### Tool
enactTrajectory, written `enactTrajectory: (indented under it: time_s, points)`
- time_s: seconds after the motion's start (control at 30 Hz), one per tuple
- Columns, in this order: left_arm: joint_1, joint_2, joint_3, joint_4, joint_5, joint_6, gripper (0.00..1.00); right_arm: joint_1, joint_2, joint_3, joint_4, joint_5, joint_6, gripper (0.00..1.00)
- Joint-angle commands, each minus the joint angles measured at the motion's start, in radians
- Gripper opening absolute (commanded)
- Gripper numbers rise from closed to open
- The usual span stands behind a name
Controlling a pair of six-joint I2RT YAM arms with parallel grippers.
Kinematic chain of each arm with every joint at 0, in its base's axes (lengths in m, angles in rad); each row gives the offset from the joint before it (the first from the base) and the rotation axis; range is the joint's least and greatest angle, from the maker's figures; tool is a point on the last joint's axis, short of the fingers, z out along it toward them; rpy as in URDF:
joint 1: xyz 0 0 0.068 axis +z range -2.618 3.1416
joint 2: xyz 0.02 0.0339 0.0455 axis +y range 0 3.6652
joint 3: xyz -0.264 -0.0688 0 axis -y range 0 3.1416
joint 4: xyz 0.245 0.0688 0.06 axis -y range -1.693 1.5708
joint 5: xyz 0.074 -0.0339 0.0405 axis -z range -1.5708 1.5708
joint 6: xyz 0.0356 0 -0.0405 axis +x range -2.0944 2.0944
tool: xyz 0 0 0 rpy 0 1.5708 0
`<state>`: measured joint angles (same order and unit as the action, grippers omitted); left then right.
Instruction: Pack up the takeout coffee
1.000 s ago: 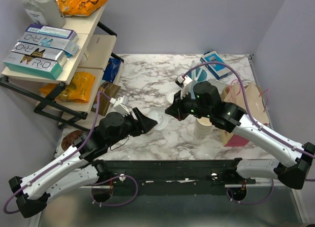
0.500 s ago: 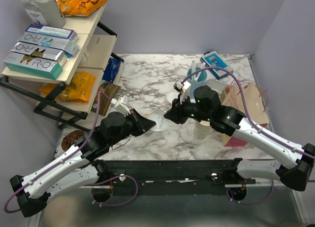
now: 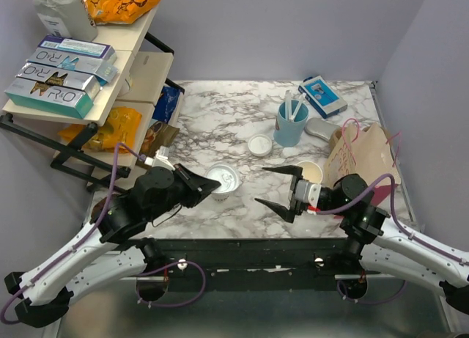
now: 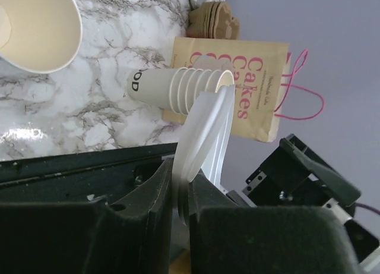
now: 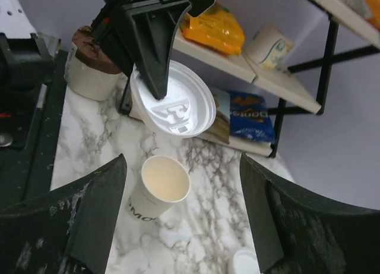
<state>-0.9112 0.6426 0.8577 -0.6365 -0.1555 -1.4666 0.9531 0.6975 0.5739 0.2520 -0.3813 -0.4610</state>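
Takeout coffee cup stands upright on the marble surface, mouth open upward, between the two arms. The left arm is held high, its claw pinching the white lid by its rim, tilted over the cup, top face toward the right arm. Right claw gapes wide, empty, fingers pointing left.

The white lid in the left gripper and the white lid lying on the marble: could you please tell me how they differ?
The held lid is pinched at its edge by the left gripper and is off the table. The loose lid lies flat on the marble table, with nothing touching it. The held lid also looks larger in the top view. Both are round white plastic.
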Motion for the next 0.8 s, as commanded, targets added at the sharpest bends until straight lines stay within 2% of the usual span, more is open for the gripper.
enactTrajectory:
  time_s: [0.0,0.13,0.27,0.37,0.47,0.67,0.7,0.77]
  points:
    - [0.009,-0.034,0.098,-0.18,-0.081,-0.201,0.02,0.026,0.026,-0.008,0.171,-0.091,-0.24,0.85]
    - [0.009,-0.003,0.136,-0.218,-0.067,-0.227,0.01,0.101,0.112,0.027,0.201,-0.016,-0.347,0.85]
    - [0.009,0.038,0.129,-0.178,-0.02,-0.228,0.01,0.191,0.21,0.078,0.187,0.076,-0.468,0.85]
    - [0.009,0.052,0.132,-0.164,-0.013,-0.227,0.0,0.223,0.264,0.089,0.235,0.159,-0.504,0.83]
    - [0.011,0.058,0.136,-0.155,-0.009,-0.222,0.0,0.227,0.309,0.107,0.235,0.173,-0.516,0.8]
    - [0.011,0.052,0.142,-0.149,-0.007,-0.215,0.01,0.227,0.39,0.164,0.217,0.19,-0.516,0.62]
    - [0.011,0.049,0.141,-0.149,-0.009,-0.213,0.01,0.227,0.396,0.164,0.225,0.196,-0.515,0.53]
    - [0.011,0.043,0.135,-0.147,-0.009,-0.215,0.03,0.227,0.407,0.172,0.228,0.199,-0.504,0.42]
